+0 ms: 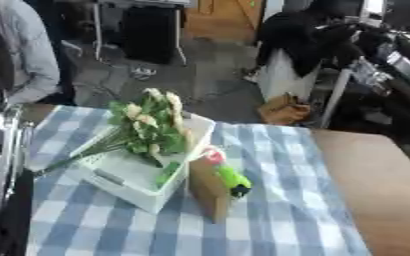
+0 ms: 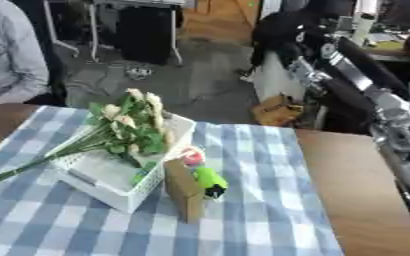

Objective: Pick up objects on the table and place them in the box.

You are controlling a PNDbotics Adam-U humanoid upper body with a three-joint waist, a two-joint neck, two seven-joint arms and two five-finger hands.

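I'm looking down at the blue-and-white checked tablecloth [image 2: 270, 200], and the white slatted plastic box [image 2: 112, 175] sits left of centre with a bunch of cream artificial flowers on green stems [image 2: 134, 125] lying across it, stems trailing out toward eight o'clock.

What's left to pick up stands right against the box's near-right corner: a small upright brown cardboard carton [image 2: 184, 195], and just beside it, at about two o'clock from the carton, a lime-green plastic bottle with a dark end [image 2: 210, 181], plus something small, pink and red [image 2: 192, 157] at the green one's far end. The green bottle's long axis runs roughly eleven to five o'clock.

My right arm [image 2: 366, 90] comes in high from the one-o'clock corner, all black and silver links, but I can't see its hand, so I can't tell how those fingers stand. The left hand shows at the left edge of my left eye's view.

By my reckoning the right arm is nearer: the bottle lies well apart from it, down toward seven o'clock, so that's the reach I'd expect to make.
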